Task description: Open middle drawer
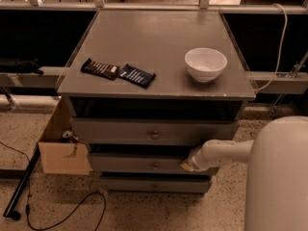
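The grey cabinet (144, 47) has three flat-fronted drawers, each with a small round knob. The middle drawer (125, 163) has its knob (155, 166) at the centre of its front. It stands out slightly beyond the bottom drawer (130, 185). The top drawer (115, 130) above it has the tallest front. My gripper (186, 165) is at the end of the white arm (221, 153), which reaches in from the right. It is at the middle drawer's front, a little to the right of the knob.
A white bowl (205, 64) and two dark snack bars (118, 72) lie on the cabinet top. A cardboard box (60, 150) stands on the floor to the left, with a black cable (62, 218) in front. My white body (279, 177) fills the lower right.
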`<state>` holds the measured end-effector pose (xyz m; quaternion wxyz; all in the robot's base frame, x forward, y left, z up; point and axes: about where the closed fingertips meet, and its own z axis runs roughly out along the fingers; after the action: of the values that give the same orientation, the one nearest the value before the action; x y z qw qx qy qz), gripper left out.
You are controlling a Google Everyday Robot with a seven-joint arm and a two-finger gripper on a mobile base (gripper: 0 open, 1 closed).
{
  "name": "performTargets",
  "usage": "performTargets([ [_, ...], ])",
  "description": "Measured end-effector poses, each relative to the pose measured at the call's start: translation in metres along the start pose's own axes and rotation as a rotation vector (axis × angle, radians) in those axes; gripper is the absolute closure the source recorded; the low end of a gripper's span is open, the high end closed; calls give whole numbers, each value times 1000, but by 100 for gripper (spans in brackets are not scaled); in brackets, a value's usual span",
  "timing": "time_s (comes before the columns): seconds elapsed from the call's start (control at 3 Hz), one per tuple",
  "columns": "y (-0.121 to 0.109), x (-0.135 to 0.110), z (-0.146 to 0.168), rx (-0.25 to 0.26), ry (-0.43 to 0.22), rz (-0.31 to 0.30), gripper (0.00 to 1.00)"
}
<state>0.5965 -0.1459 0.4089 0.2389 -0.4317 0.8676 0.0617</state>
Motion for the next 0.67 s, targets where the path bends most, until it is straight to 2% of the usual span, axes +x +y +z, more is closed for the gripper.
performTargets([
  [0.33, 7, 15, -11, -20, 31, 29, 100],
  [0.67, 7, 15, -11, -20, 31, 29, 100],
])
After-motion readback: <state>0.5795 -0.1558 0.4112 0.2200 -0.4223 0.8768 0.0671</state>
